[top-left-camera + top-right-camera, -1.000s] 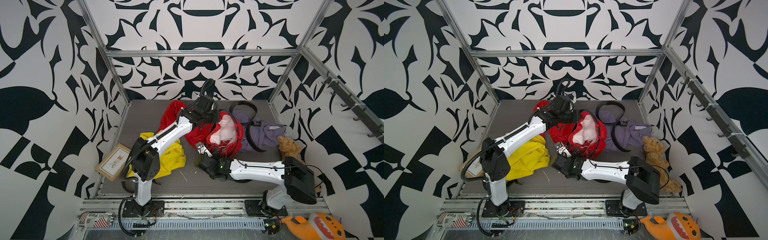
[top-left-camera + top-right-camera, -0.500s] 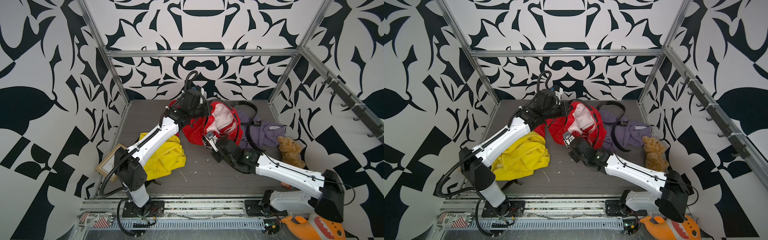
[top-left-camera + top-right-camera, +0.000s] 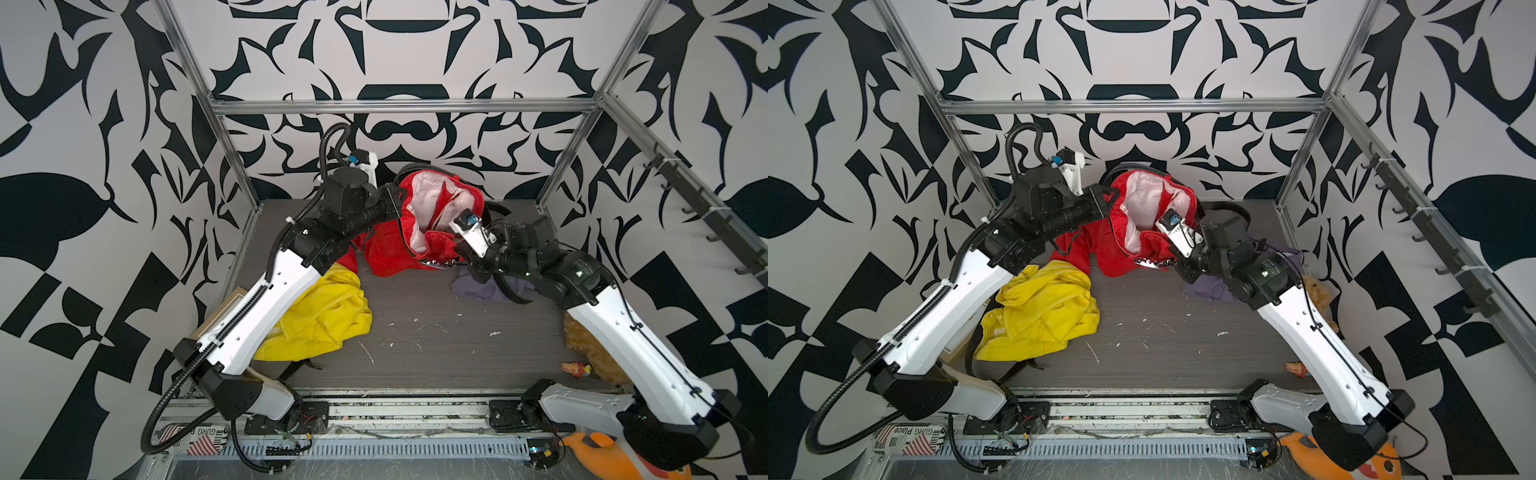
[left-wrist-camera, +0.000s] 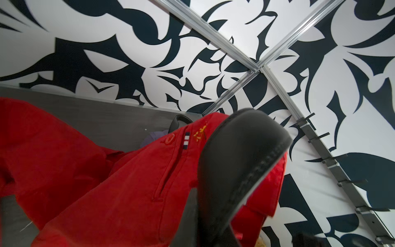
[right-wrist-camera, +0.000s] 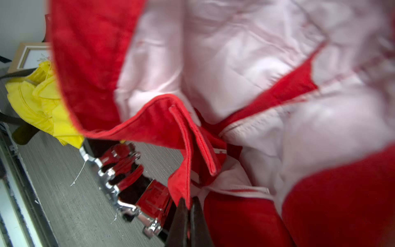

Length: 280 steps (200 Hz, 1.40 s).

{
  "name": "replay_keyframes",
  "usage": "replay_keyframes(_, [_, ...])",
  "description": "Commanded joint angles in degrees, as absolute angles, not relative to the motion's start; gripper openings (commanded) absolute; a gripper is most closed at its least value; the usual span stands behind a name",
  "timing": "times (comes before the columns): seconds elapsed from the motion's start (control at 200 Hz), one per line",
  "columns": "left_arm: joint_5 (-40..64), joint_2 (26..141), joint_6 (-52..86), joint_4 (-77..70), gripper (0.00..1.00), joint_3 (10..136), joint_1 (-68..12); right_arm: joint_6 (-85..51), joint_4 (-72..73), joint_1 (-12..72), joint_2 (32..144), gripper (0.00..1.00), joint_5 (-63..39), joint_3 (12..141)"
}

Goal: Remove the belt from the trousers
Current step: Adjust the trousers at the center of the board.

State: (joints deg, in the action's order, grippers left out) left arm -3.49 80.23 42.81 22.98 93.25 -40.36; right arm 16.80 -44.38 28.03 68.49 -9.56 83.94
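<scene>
on the grey counter (image 3: 415,353) the red trousers (image 3: 390,249) are held up with the waist open. the black belt (image 3: 415,169) is seen along the waistband. its chrome buckle (image 5: 128,177) hangs just beside the right gripper (image 5: 188,205), which is closed on a red fabric edge. the left gripper (image 3: 397,203) is closed on the opposite side of the waistband.

the red trousers (image 3: 386,253) now hang higher toward the back wall (image 3: 415,62), and the right gripper (image 5: 189,206), open before, pinches their edge.
</scene>
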Motion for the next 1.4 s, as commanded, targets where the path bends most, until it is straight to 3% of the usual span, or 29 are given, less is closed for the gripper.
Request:
replay_keyframes(0.0, [-7.24, 74.34, 51.12, 21.02, 0.0, 82.98, -42.3, 13.85, -49.68, 21.84, 73.92, 0.0, -17.35, 85.34])
replay_keyframes(0.23, [-12.86, 67.56, 58.55, 21.94, 0.0, 59.64, -42.77, 5.54, -43.94, 20.39, 85.96, 0.0, -22.85, 75.24])
replay_keyframes(0.42, [-14.54, 77.08, 53.14, 23.09, 0.0, 58.1, -40.28, 2.34, -40.96, 20.96, 99.72, 0.0, -24.13, 72.86])
replay_keyframes(0.555, [-11.39, 84.57, 51.6, 19.13, 0.0, 57.99, -36.61, 5.37, -39.15, 23.46, 101.92, 0.0, -21.11, 72.85])
replay_keyframes(0.66, [-7.52, 89.64, 52.71, 14.44, 0.0, 57.59, -33.77, 8.94, -40.24, 25.11, 98.82, 0.36, -19.62, 72.47])
replay_keyframes(0.775, [-5.52, 95.51, 53.27, 13.71, 0.0, 59.96, -32.19, 10.48, -41.13, 26.05, 92.7, 0.52, -20.11, 70.26])
replay_keyframes(0.955, [-4.22, 99.13, 53.97, 13.1, 0.0, 61.53, -31.85, 11.71, -42.09, 30.15, 78.71, 0.63, -14.9, 65.21])
replay_keyframes(1.11, [-4.0, 99.14, 54.45, 12.3, 0.0, 60.91, -31.27, 14.31, -37.45, 42.88, 70.19, 0.68, -7.66, 58.06])
replay_keyframes(1.225, [-3.69, 99.29, 54.49, 12.13, 0.0, 60.93, -31.2, 16.22, -28.76, 49.78, 70.25, 0.7, -3.69, 52.49])
replay_keyframes(1.395, [-3.32, 99.1, 54.88, 11.73, 0.0, 60.87, -30.98, 22.83, -18.96, 50.72, 77.07, 0.73, -2.02, 49.64])
